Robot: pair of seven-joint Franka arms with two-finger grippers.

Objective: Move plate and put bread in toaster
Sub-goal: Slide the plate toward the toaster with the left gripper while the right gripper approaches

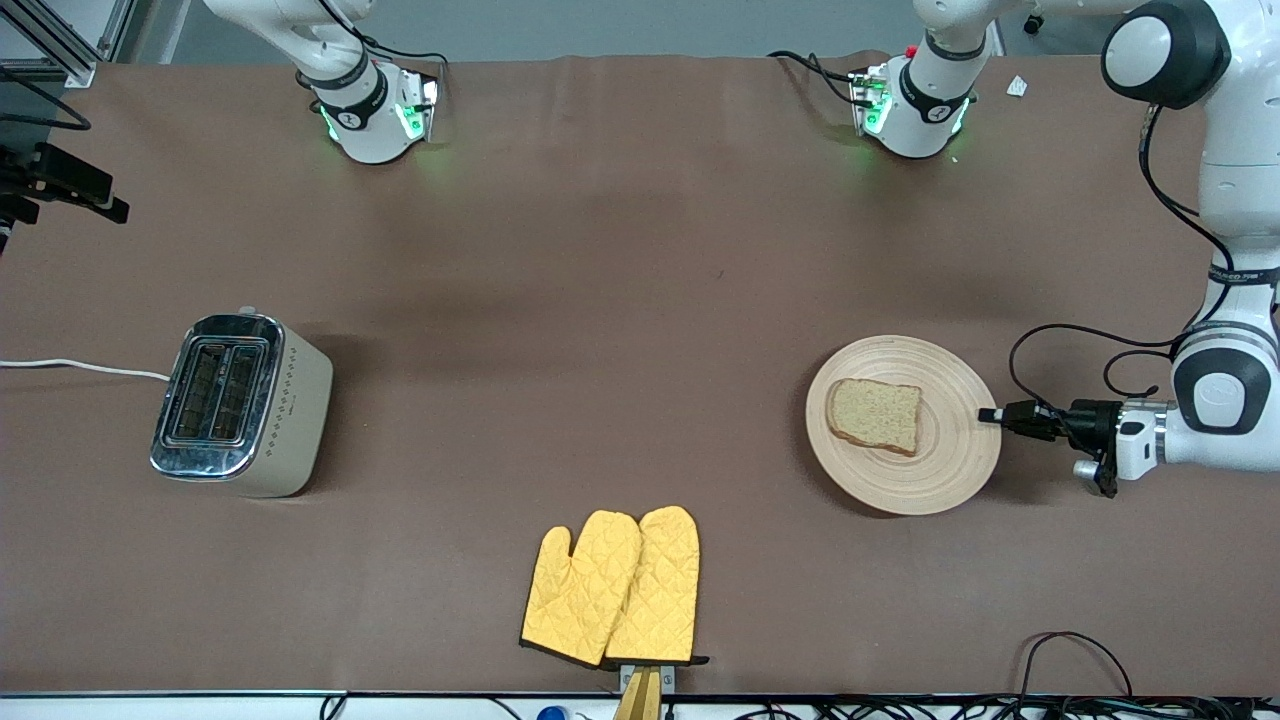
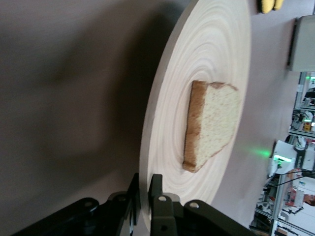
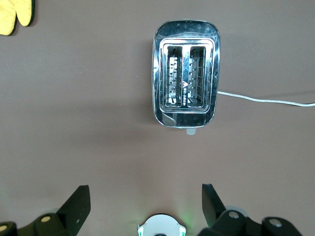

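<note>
The plate [image 1: 903, 424] is held up off the brown table [image 1: 640, 280] toward the left arm's end, and the bread [image 1: 874, 415] lies flat on it, a little off centre toward the toaster's end. The slice's domed top crust faces the right arm's end of the table and its straight bottom edge faces the left gripper.

The left gripper [image 1: 990, 415] is a little above the table, lying sideways, at the plate's rim on the side toward the left arm's end. In the left wrist view its fingers [image 2: 156, 196] are pinched on the rim of the plate [image 2: 206, 64], one on each face of it, with the bread [image 2: 211, 125] just inward.

The toaster [image 1: 240, 402] stands upright toward the right arm's end, well apart from the plate. Its two slots run nearer-to-farther from the front camera, and its white cord [image 1: 80, 367] leads off toward that table end. A row of small diamond marks runs along its cream side; no writing is legible.

The right gripper [image 3: 146, 206] waits high over the table, fingers spread wide, looking down on the toaster [image 3: 186, 73].

A pair of yellow oven mitts [image 1: 615, 585] lies near the front camera's table edge, cuffs toward that camera.
</note>
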